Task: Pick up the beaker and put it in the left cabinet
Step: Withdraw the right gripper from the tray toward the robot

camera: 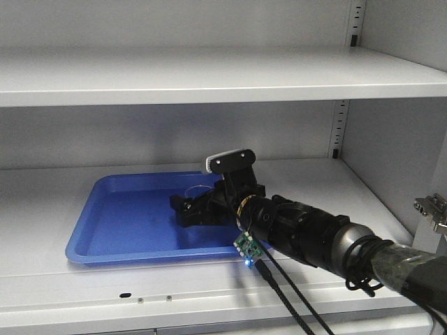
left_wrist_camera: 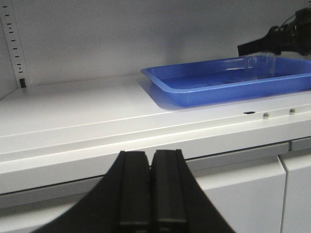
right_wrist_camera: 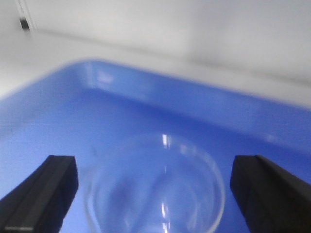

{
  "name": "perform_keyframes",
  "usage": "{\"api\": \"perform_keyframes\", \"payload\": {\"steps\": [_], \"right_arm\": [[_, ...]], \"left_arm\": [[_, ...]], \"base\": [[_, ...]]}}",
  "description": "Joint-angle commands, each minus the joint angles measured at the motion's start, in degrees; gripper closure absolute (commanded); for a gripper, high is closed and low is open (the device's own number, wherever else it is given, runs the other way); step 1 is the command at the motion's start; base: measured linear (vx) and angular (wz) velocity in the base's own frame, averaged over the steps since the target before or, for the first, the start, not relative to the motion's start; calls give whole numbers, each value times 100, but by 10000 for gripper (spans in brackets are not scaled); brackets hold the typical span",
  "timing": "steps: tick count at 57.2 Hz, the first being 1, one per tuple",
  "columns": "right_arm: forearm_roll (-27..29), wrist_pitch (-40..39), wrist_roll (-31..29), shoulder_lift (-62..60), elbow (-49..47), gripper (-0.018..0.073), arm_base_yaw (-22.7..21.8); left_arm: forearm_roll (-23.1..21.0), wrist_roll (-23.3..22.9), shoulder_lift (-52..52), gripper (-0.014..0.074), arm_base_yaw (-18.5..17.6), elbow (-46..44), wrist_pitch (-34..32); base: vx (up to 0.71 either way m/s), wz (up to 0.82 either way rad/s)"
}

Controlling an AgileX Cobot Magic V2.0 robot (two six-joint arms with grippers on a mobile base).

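Observation:
The small clear beaker [right_wrist_camera: 155, 189] stands in the blue tray [camera: 105, 230] on the middle shelf of the pale grey left cabinet [camera: 42, 202]. My right gripper [right_wrist_camera: 154, 167] is open, one black finger on each side of the beaker, with gaps showing between the fingers and the glass. In the front view the right gripper [camera: 195, 206] reaches into the tray from the right, and only a faint rim of the beaker [camera: 198, 190] shows. My left gripper [left_wrist_camera: 150, 155] is shut on nothing, low in front of the shelf's front edge.
An upper shelf [camera: 209, 73] runs above the tray. A silver hinge [camera: 433, 209] sits at the cabinet's right side. Black cables [camera: 293, 307] hang from the right arm over the shelf edge. Closed lower doors [left_wrist_camera: 243, 194] lie below the shelf.

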Motion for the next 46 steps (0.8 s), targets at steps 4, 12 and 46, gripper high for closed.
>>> {"api": "perform_keyframes", "payload": {"steps": [4, 12, 46], "right_arm": [[51, -256, -6, -576, -193, -109, -12], [51, -205, -6, -762, -186, -52, -17], [-78, 1233, -56, -2578, 980, 297, -12]], "left_arm": [[-42, -19, -103, 595, -3, 93, -481], [-42, -19, -103, 595, -3, 93, -481], [-42, -19, -103, 595, -3, 93, -481]], "base": [[0, 0], [0, 0], [0, 0]]}}
